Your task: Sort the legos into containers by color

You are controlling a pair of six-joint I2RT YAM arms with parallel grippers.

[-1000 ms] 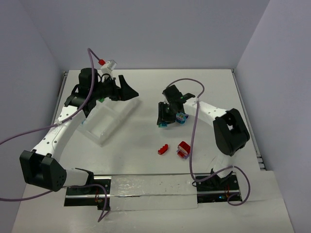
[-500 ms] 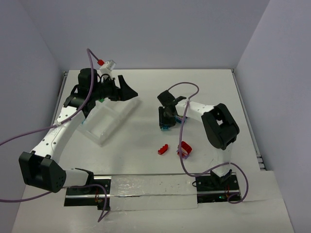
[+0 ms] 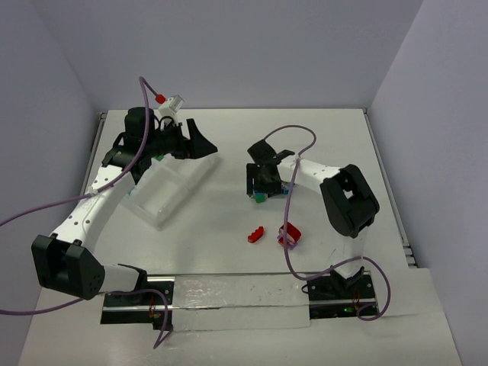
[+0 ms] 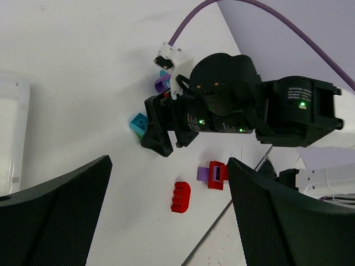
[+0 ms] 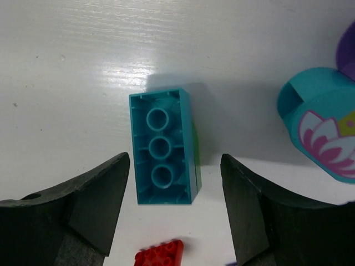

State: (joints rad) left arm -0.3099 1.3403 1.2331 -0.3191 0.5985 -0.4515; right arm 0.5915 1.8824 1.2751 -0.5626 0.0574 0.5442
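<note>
A teal lego (image 5: 163, 169) lies studs-down on the table with a green layer under it, between the fingers of my right gripper (image 5: 173, 183), which is open, with a clear gap on the right side. From above, this gripper (image 3: 259, 194) points down at the table's middle. A teal round lego with a flower print (image 5: 321, 130) and a purple one (image 5: 346, 52) lie beside it. A red lego (image 3: 255, 235) and a red-purple cluster (image 3: 289, 235) lie nearer the front. My left gripper (image 3: 194, 141) hangs open and empty over the far end of the white containers tray (image 3: 171, 191).
The left wrist view looks across the table at the right gripper (image 4: 161, 138), the red lego (image 4: 181, 197) and the red-purple cluster (image 4: 213, 174). The table's right edge and side wall are close to the right arm. Purple cables loop over both arms.
My right gripper went from shut to open and the teal lego now rests on the table between its fingers. The right arm's elbow swung leftward. The left arm has not moved.
</note>
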